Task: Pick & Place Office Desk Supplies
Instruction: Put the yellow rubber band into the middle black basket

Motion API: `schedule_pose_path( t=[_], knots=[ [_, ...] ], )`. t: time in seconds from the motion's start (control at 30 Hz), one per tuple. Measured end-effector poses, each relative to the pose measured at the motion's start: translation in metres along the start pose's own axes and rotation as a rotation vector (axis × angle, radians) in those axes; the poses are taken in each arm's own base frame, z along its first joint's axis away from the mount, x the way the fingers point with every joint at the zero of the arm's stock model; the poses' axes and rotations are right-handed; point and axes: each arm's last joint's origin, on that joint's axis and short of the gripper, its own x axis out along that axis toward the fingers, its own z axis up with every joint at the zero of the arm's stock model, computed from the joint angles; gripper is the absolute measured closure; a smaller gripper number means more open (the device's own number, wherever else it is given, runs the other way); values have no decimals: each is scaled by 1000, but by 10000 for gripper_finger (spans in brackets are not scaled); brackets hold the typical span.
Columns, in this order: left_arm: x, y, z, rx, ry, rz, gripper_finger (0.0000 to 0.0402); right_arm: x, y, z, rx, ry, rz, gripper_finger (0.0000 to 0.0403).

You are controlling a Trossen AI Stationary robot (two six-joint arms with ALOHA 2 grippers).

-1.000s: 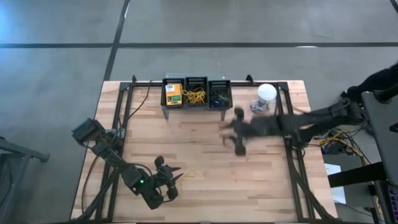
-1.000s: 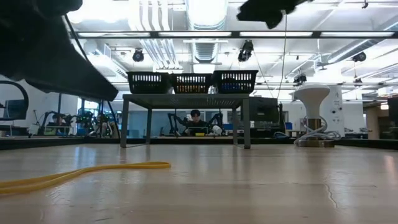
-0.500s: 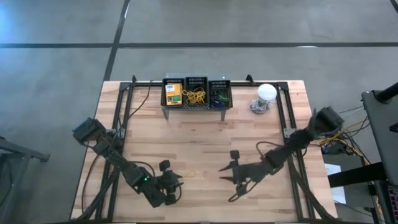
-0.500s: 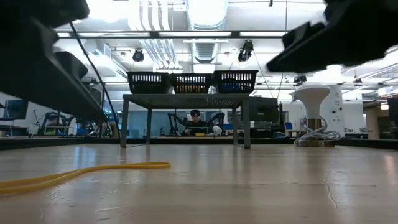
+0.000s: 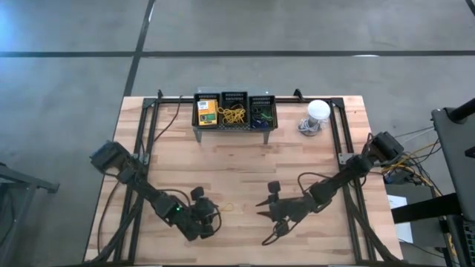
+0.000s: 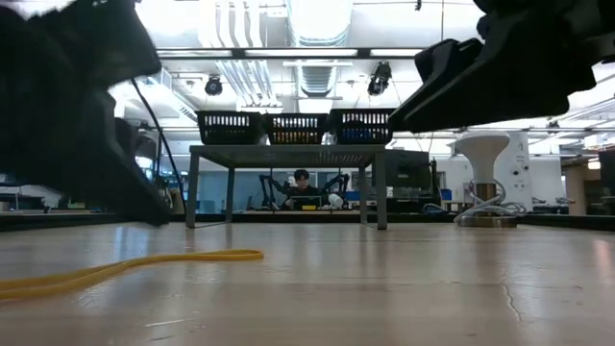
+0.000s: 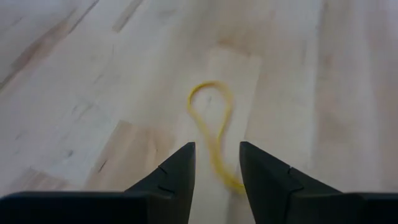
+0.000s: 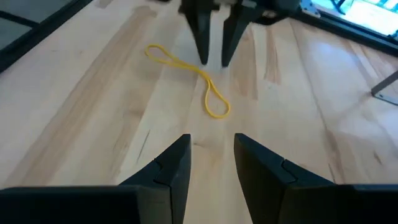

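Overhead, lit ceiling; below, wooden table [image 6: 384,288].

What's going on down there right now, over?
Both hands open, empty: left hand, right hand. Yellow rubber band flat on table between them. Nothing in the way.

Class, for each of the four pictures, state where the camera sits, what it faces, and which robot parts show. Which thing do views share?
High: overhead, facing down; both arms, wooden table.
Low: table height, facing the black baskets; arms overhead.
Left wrist: behind the left gripper, facing the thin yellow rubber band.
Right wrist: behind the right gripper, facing the left gripper.
Shared: the band shows in every view.
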Motion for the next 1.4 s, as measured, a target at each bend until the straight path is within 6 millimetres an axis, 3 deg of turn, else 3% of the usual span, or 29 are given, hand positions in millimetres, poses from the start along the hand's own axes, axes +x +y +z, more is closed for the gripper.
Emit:
schedule_pose_path(
  t=[0.27, 0.37, 0.53, 0.7, 0.73, 0.9, 1.03, 1.2, 1.3, 1.4],
  knots=[
    [19, -2, -17, 2, 28, 30, 279, -2, -1, 1, 5, -3, 1, 297],
    [21, -2, -19, -16, 31, 36, 306, -1, -1, 0, 3, 0, 0, 301],
    [21, 0, -21, -3, 60, 41, 389, -1, -1, 0, 0, 0, 1, 307],
    [14, 4, -7, 63, 39, 68, 399, -14, -2, 2, -2, 67, 9, 308],
    [11, 3, -1, 96, 22, 73, 399, -19, -2, 2, 9, 87, 8, 309],
    [-19, -11, 69, 195, -183, 67, 400, -34, -1, -6, 64, 109, -92, 317],
    [-38, -3, 133, 290, -290, 122, 400, -34, 0, -20, 88, 88, -167, 326],
    [-46, 38, 206, 408, -320, 288, 400, -27, 0, -34, 93, 84, -196, 335],
    [-48, 76, 244, 429, -342, 409, 400, -24, 1, -37, 79, 96, -199, 338],
    [-44, 120, 268, 400, -326, 533, 400, -23, 2, -37, 64, 99, -199, 340]
  ],
)
